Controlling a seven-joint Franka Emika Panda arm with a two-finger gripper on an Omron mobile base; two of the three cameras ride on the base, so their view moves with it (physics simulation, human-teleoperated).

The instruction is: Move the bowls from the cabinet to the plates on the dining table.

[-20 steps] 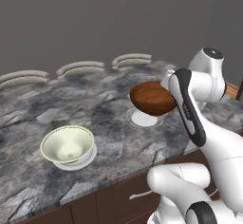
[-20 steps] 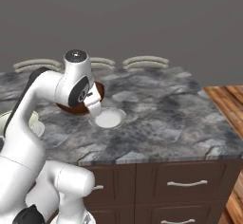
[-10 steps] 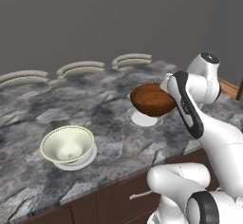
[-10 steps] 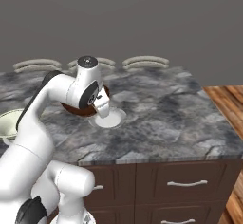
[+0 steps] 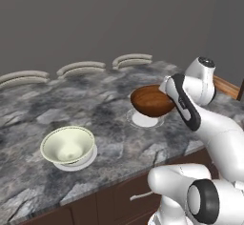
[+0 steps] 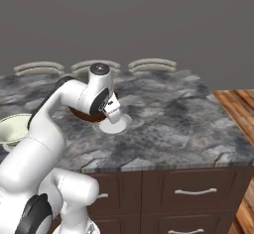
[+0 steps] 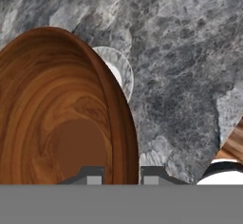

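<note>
Pincer (image 7: 122,175) pinches wood bowl (image 5: 151,101) rim above plate (image 5: 144,119); stiff, glossy, likely slippery, so rim grip suits.

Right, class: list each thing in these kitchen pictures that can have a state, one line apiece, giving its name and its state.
Wooden bowl: held by its rim, tilted, above a plate, not set down.
Green bowl: upright, empty, resting on its plate.
Plate under the wooden bowl: bare, on the dining table.
Plate under the green bowl: covered by that bowl.
Gripper: shut on the wooden bowl's rim.
</note>
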